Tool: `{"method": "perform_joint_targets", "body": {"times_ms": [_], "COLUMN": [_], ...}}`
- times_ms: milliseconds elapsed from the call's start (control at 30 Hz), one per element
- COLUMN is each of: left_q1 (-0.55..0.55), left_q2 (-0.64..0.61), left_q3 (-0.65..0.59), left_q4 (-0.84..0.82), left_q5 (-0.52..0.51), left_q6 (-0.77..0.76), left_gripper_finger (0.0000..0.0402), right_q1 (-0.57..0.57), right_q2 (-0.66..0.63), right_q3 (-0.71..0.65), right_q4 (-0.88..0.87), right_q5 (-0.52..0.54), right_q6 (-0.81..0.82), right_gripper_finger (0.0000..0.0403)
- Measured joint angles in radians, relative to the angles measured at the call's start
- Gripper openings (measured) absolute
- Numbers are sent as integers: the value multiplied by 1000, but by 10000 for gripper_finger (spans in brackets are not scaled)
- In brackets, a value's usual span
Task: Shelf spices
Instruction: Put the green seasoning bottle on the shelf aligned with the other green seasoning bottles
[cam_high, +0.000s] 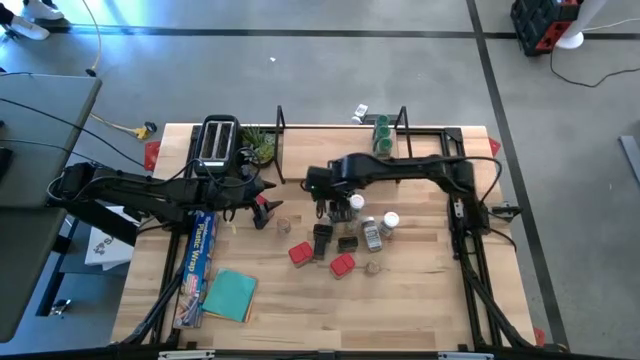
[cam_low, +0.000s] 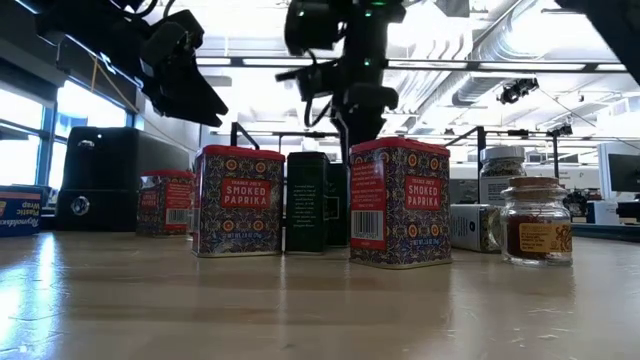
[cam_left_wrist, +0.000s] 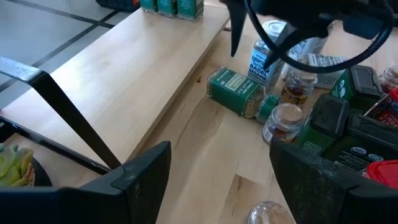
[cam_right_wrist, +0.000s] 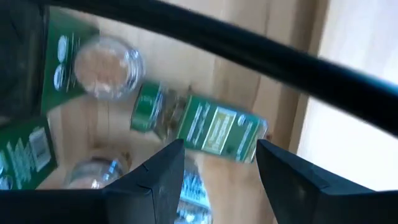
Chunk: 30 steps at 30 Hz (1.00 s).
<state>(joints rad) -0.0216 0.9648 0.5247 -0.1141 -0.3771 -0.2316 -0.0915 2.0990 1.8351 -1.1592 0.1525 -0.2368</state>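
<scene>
A: How do the right gripper's (cam_right_wrist: 214, 177) jaws stand?

B: Parted, with nothing between them. They hang over a green-labelled jar (cam_right_wrist: 199, 127) that lies on its side on the table, green lid toward the other spices, its far end just beside the edge of the shelf (cam_left_wrist: 143, 74).

A: And the left gripper (cam_left_wrist: 217, 180)?

B: Its jaws are spread wide and empty. It sits off the shelf's left end, near the black toaster (cam_high: 220, 140), looking along the light board toward that same fallen jar (cam_left_wrist: 239, 92).

A: Is anything on the shelf?

B: Green-lidded jars (cam_high: 382, 132) stand at its far right end, on the board by the upright wire frame. The rest of the board shows bare wood.

A: And the remaining spices?

B: Clustered on the table in front of the shelf, below the right arm. From the low camera, two red paprika tins (cam_low: 398, 203) stand up front with a dark green box (cam_low: 307, 202) between them, and a small cork-topped jar of brownish powder (cam_low: 537, 222) to the side. White-lidded jars (cam_high: 388, 221) sit at the cluster's right.

A: Anything farther from the shelf?

B: A long blue plastic wrap box (cam_high: 197, 262) and a teal cloth (cam_high: 230, 295), well apart from it, at the table's near left.
</scene>
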Motion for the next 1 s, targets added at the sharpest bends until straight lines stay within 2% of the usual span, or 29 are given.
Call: {"method": "perform_joint_targets", "body": {"times_ms": [100, 300, 467, 600, 700, 867, 1000], "left_q1": [0, 0, 0, 0, 0, 0, -2], "left_q2": [0, 0, 0, 0, 0, 0, 0], "left_q3": [0, 0, 0, 0, 0, 0, 0], "left_q4": [-11, -25, -24, -24, -25, -25, -25], "left_q5": [0, 0, 0, 0, 0, 0, 0], "left_q6": [0, 0, 0, 0, 0, 6, 5], "left_gripper_finger": [268, 268, 268, 268, 268, 268, 268], "right_q1": [-8, -18, -6, 0, 7, 11, 12], "right_q2": [34, 44, 44, 43, 36, 27, 27], "right_q3": [50, 44, 42, 42, 41, 41, 41], "right_q4": [-90, -224, -338, -415, -399, -244, -126], "right_q5": [-2, -82, -107, -182, -190, -186, -122], "right_q6": [22, 104, 172, 185, 115, -55, -228], "right_gripper_finger": [194, 194, 195, 194, 194, 194, 194]}}
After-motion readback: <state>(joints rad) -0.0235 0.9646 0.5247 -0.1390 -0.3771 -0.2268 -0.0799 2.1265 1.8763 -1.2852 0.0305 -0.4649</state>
